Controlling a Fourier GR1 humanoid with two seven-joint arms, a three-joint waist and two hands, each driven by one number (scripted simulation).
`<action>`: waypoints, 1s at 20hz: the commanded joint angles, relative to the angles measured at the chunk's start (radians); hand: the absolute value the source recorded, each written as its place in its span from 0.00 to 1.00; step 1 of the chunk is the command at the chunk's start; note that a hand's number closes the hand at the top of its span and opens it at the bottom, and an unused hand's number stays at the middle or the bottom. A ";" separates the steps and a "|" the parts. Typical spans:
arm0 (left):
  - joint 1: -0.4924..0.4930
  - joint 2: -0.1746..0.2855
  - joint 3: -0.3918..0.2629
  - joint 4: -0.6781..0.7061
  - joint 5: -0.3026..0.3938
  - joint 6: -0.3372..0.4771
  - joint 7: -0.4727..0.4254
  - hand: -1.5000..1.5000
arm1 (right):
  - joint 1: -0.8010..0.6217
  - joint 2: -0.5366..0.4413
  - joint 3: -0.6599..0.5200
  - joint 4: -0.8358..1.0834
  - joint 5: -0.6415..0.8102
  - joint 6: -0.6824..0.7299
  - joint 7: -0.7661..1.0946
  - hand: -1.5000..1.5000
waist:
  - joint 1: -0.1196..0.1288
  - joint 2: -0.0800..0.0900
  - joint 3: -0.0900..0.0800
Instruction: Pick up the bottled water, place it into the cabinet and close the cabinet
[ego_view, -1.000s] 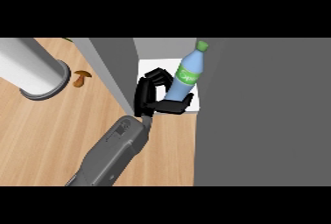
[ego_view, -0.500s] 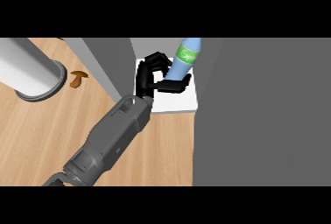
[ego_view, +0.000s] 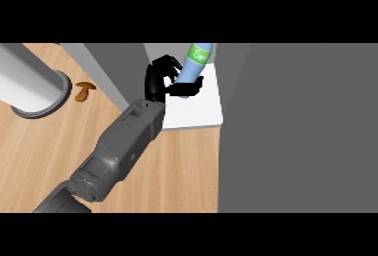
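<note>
The bottled water (ego_view: 196, 61), pale blue with a green label, stands tilted over the cabinet's white shelf (ego_view: 198, 112), and its cap is cut off by the view's top. My left hand (ego_view: 158, 82) is shut on it, with fingers curled behind the bottle and the thumb under its lower end. The grey forearm runs down to the lower left. The cabinet's grey door (ego_view: 295, 130) stands open and fills the right side. My right hand is out of view.
A grey cylinder on a round base (ego_view: 29, 82) stands at the left on the wooden counter (ego_view: 44, 150). A small brown mushroom (ego_view: 83, 91) lies beside it. The cabinet's grey side wall (ego_view: 111, 70) stands just left of my hand.
My left hand has carried the bottle farther up and into the cabinet. The green cap has left the view, and the forearm has stretched forward.
</note>
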 joint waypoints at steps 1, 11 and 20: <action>-0.027 -0.004 0.056 0.072 0.018 0.032 -0.047 1.00 | 0.052 -0.017 -0.030 -0.060 -0.100 0.040 -0.016 0.00 | -0.021 0.002 0.000; -0.084 0.034 0.029 0.181 -0.051 0.075 -0.127 0.00 | 0.015 0.009 0.001 -0.031 -0.066 0.046 -0.022 0.00 | -0.025 0.010 -0.001; -0.142 0.028 0.034 0.192 -0.060 -0.001 -0.125 0.00 | 0.026 -0.012 -0.018 -0.002 -0.079 0.089 -0.042 0.00 | -0.040 0.017 -0.001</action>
